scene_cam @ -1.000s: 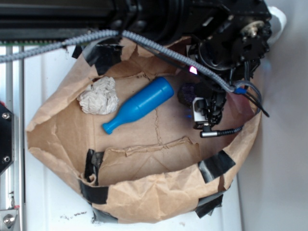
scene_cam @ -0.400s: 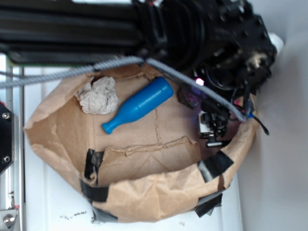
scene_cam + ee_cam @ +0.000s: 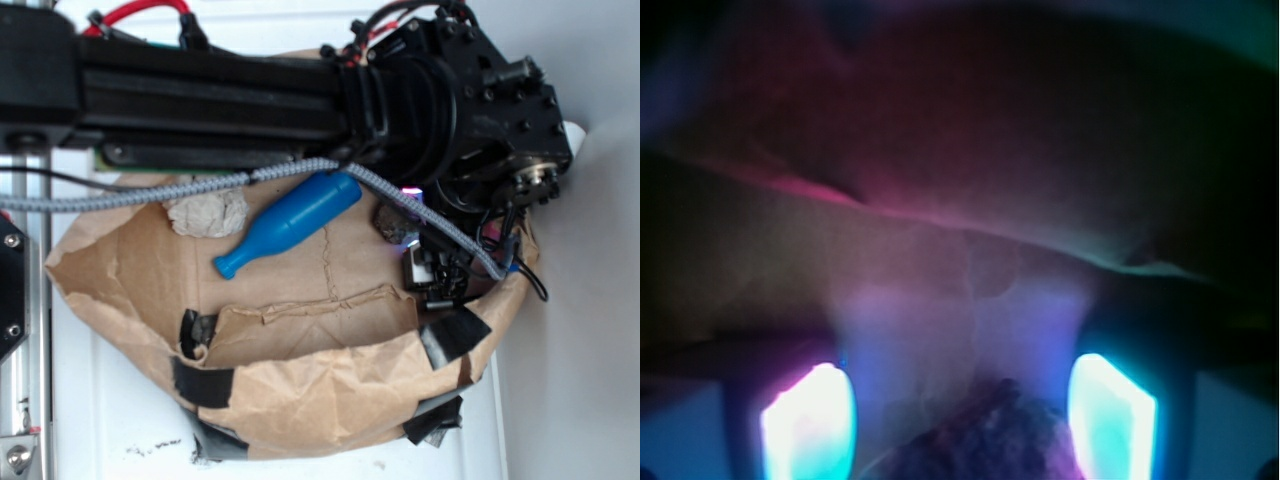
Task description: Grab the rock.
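The rock [image 3: 392,222], a small dark lumpy stone, lies on the brown paper at the right side of the paper bag tray [image 3: 300,390]. In the wrist view the rock [image 3: 990,440] sits low in the middle, between the two glowing fingers [image 3: 810,425]. My gripper [image 3: 960,425] is open, with the stone reaching the right finger. In the exterior view the black arm [image 3: 470,130] hangs over the rock and hides most of the gripper.
A blue bottle-shaped pin [image 3: 285,220] lies diagonally mid-tray. A crumpled white paper wad [image 3: 208,215] sits at the back left, partly under the arm and grey cable [image 3: 150,190]. Taped paper walls ring the tray; the right wall [image 3: 515,270] stands close to the gripper.
The arm has come down across the back of the tray and now covers the top of the paper wad. The wrist assembly has shifted toward the front right wall.
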### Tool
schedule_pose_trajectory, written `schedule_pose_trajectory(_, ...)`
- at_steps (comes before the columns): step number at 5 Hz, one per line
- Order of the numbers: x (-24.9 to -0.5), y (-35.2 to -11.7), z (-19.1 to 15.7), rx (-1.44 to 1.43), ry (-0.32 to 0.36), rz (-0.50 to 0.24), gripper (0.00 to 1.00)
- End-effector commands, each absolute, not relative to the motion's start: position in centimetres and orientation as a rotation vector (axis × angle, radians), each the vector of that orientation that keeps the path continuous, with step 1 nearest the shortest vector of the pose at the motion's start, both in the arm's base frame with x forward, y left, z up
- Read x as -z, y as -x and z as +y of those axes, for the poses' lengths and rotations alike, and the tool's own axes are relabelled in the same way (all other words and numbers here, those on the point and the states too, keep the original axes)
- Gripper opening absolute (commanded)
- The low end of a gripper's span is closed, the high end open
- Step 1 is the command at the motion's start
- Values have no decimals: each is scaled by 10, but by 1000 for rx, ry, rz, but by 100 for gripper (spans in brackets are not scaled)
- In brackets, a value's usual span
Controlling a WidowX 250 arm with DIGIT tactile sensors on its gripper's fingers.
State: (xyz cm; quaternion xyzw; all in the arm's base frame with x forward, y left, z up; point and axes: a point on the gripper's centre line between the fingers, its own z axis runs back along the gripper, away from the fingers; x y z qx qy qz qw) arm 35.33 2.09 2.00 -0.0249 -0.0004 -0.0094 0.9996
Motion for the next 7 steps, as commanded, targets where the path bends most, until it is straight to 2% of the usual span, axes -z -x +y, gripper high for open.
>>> schedule_pose_trajectory(1, -62, -366, 23, 63, 73, -155, 0)
schedule_pose_trajectory(2, -88, -353, 19, 93, 110, -213, 0)
schedule_pose_trajectory(4, -135, -309, 9, 155, 194, -259, 0)
schedule_pose_trajectory(5, -145, -298, 7, 168, 205, -206, 0)
schedule_pose_trajectory(6, -143, -294, 6, 155, 194, -178, 0)
schedule_pose_trajectory(7, -134, -293, -10, 310, 93, 60, 100)
